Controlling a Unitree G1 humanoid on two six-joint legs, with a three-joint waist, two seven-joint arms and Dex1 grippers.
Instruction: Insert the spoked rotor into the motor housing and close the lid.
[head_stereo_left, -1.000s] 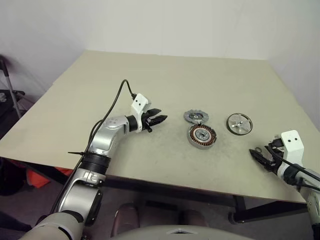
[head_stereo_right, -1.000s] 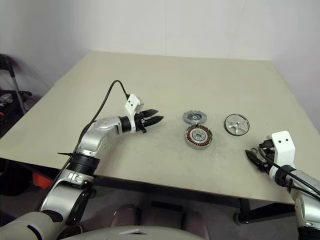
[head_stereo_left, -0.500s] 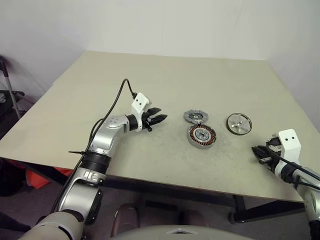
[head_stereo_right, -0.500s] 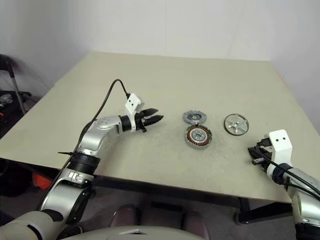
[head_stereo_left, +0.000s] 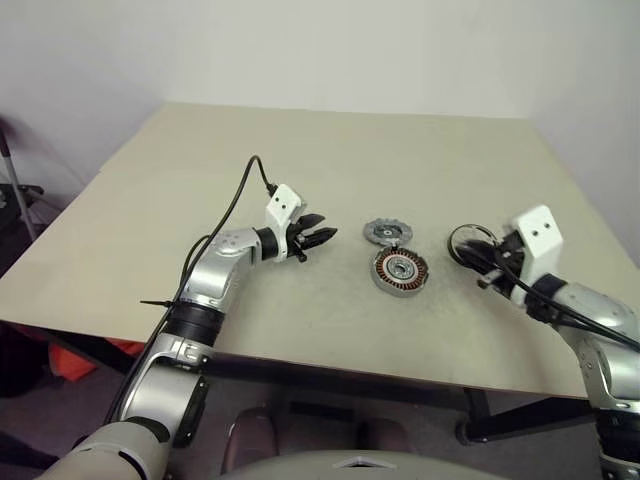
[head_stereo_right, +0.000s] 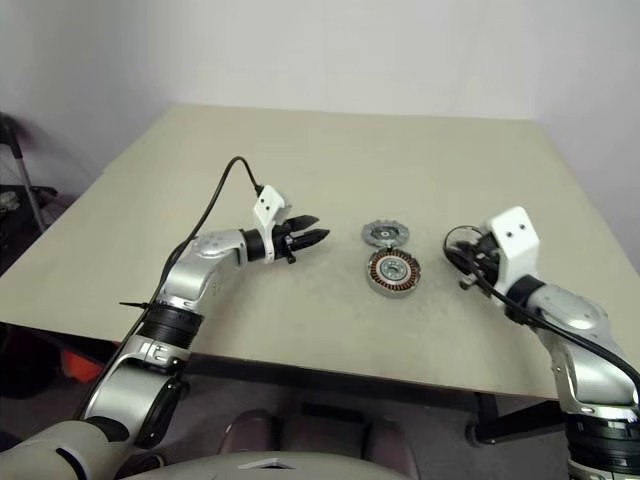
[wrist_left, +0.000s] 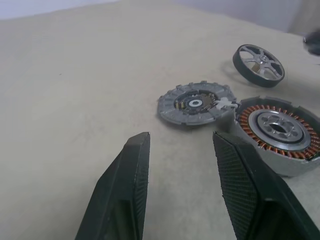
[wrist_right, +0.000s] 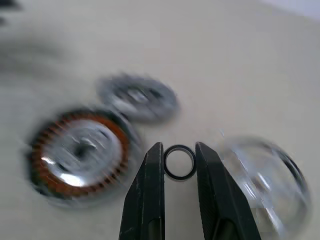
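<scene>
Beige surface (head_stereo_left: 300, 130) under pale walls, with its near edge running in front of both arms. Wide bare areas lie beyond the parts and towards the left edge.

Two claws are over it. The left claw (head_stereo_left: 328, 227) hovers above the surface with its two black fingers parted and nothing between them. The right claw (wrist_right: 179, 146) has its fingers drawn in on one small dark ring (wrist_right: 179, 177), pinched at the tips.

Between the two claws lie three parts, one of each. One motor housing (head_stereo_left: 401, 271), grey with copper windings around a silver hub, sits flat, ahead of the left claw and off to its right. One lid (head_stereo_left: 384, 233), a dark notched disc, lies just beyond the housing, its rim touching or nearly touching it; which, I cannot tell. One spoked rotor (wrist_left: 258, 57), with a dark rim and pale spokes, rests right beside the right claw's tips, partly hidden behind them from the head camera.

The far and right edges are well apart from all the parts.
</scene>
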